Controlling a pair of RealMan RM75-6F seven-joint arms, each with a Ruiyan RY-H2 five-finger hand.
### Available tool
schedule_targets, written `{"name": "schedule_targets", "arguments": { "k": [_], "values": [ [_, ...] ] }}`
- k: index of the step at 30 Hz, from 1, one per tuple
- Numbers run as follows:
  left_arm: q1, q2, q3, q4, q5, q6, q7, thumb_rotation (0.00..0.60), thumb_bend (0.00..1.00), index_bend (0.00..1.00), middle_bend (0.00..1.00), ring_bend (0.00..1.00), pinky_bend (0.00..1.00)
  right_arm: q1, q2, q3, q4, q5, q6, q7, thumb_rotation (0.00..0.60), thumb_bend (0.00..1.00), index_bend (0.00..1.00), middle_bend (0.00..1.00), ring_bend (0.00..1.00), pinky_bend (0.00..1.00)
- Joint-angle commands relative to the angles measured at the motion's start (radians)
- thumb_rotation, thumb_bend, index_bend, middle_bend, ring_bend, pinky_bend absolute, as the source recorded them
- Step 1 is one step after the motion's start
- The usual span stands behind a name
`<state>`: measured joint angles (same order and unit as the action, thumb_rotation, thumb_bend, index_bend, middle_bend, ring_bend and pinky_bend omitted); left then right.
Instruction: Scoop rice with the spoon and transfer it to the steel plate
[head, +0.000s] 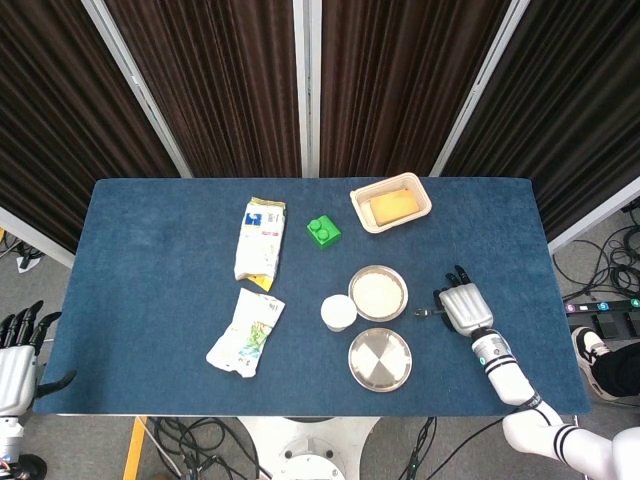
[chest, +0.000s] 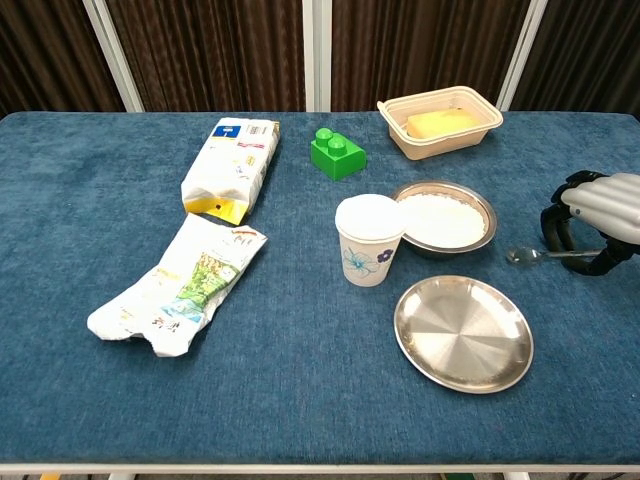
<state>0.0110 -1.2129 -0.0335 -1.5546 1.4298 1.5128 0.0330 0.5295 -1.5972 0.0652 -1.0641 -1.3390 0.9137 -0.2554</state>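
A steel bowl of white rice (chest: 443, 217) stands right of centre, and the empty steel plate (chest: 463, 333) lies just in front of it. The spoon (chest: 530, 255) lies flat on the blue cloth to the right of both, its bowl end pointing at the rice. My right hand (chest: 595, 205) covers the handle, fingers curled down on the far side and thumb on the near side, gripping it. In the head view the right hand (head: 464, 308) sits right of the rice bowl (head: 377, 293). My left hand (head: 18, 350) hangs off the table's left front corner, fingers apart, holding nothing.
A paper cup (chest: 368, 240) stands against the rice bowl's left side. Behind are a green block (chest: 338, 152) and a beige tub (chest: 440, 146) with a yellow item. Two food bags (chest: 230, 168) (chest: 182, 285) lie on the left half.
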Motion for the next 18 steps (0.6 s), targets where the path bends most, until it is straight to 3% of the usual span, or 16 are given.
{"name": "schedule_targets", "arguments": {
  "k": [1,11,18],
  "values": [
    [0.0,-0.001,0.0,0.001,0.0,0.0,0.001,0.6,0.16,0.23,0.14,0.07,0.05,0.001,-0.001,-0.001,0.002,0.001,-0.001,0.001,0.6,0.31,0.54,0.54,0.16,0.0],
    [-0.001,-0.002,-0.003,0.007,0.0,0.0,-0.007,0.6,0.16,0.23,0.14,0.07,0.05,0.011,0.057,0.004,-0.062,-0.006,0.014,-0.036,0.6,0.33,0.6,0.58,0.2,0.0],
    [0.001,-0.004,-0.003,0.014,0.006,0.006,-0.018,0.6,0.16,0.23,0.14,0.07,0.05,0.062,0.262,0.043,-0.295,0.032,-0.04,-0.125,0.6,0.36,0.62,0.6,0.21,0.0]
  ]
}}
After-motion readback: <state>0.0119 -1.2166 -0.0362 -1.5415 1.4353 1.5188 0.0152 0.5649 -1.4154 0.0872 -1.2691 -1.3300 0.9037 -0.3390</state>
